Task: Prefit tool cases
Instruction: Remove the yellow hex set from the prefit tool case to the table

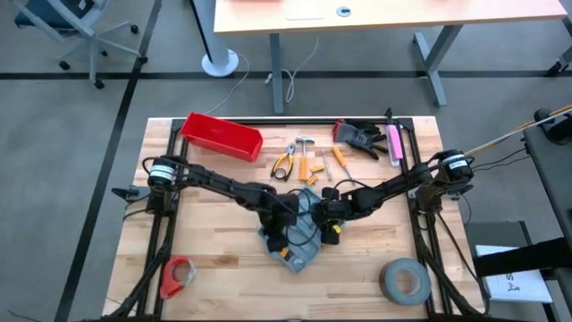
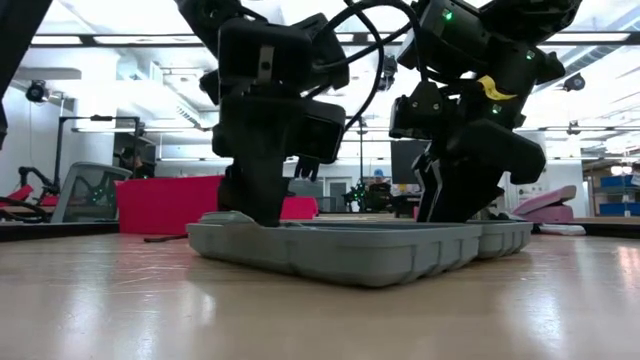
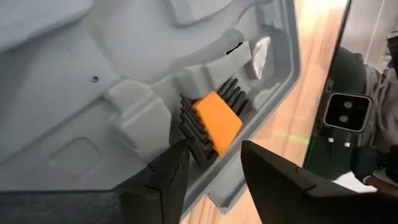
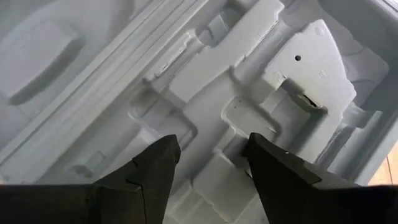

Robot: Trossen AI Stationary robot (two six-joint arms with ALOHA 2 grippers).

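The grey-blue tool case lies open and flat on the wooden table, its moulded grey recesses facing up. An orange holder with a fan of black keys sits in a recess near one rim of the case. My left gripper comes slanting down over it, open, with one finger on each side of the holder's near end. My right gripper stands open over the recesses of the case's other half. In the low view both grippers reach down behind the case's rim, which hides their tips. My left gripper's one fingertip stands right at the ends of the black keys; whether it touches them I cannot tell. My right gripper's fingertips are close above the moulded inner tray; whether they rest on it I cannot tell.
Along the far side lie a red bin, pliers, a small hammer, screwdrivers, black gloves and a pink tool. A grey tape roll sits near right, a red tape roll near left.
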